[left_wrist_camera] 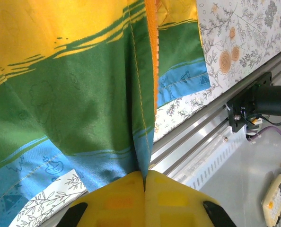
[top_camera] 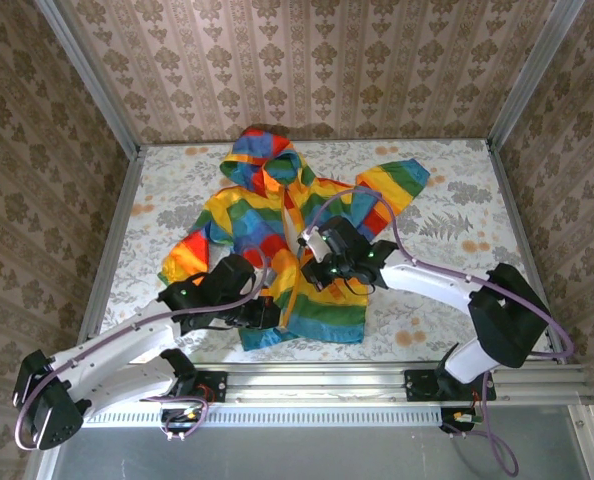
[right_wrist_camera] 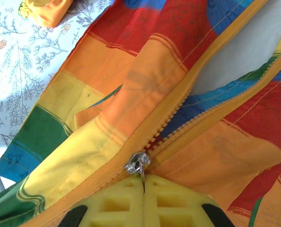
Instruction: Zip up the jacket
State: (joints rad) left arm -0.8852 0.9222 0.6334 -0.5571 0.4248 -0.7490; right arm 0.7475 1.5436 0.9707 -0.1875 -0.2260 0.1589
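The pull tab (right_wrist_camera: pixel 141 172) is mostly swallowed by the clenched right gripper (right_wrist_camera: pixel 143 185) beside the slider (right_wrist_camera: pixel 136 163). The jacket (top_camera: pixel 277 215), spread on the table (top_camera: pixel 457 300), is pinched at its hem (left_wrist_camera: pixel 141 161) by the raised left gripper (left_wrist_camera: pixel 144 184).

Table: the table (top_camera: pixel 457 215) carried a pale cloth printed with leaves and orange flowers, inside a metal frame.
Jacket: a rainbow-striped hooded jacket (top_camera: pixel 247 215) lay front-up at the middle, directly on the cloth.
Hood: the hood (top_camera: pixel 262 150) pointed to 12 o'clock, near the far edge.
Sleeves: one sleeve (top_camera: pixel 397 180) spread toward 2 o'clock, the other sleeve (top_camera: pixel 182 262) toward 8 o'clock.
Hem: the blue hem (top_camera: pixel 327 328) sat toward 6 o'clock, near the aluminium rail (top_camera: pixel 317 380).
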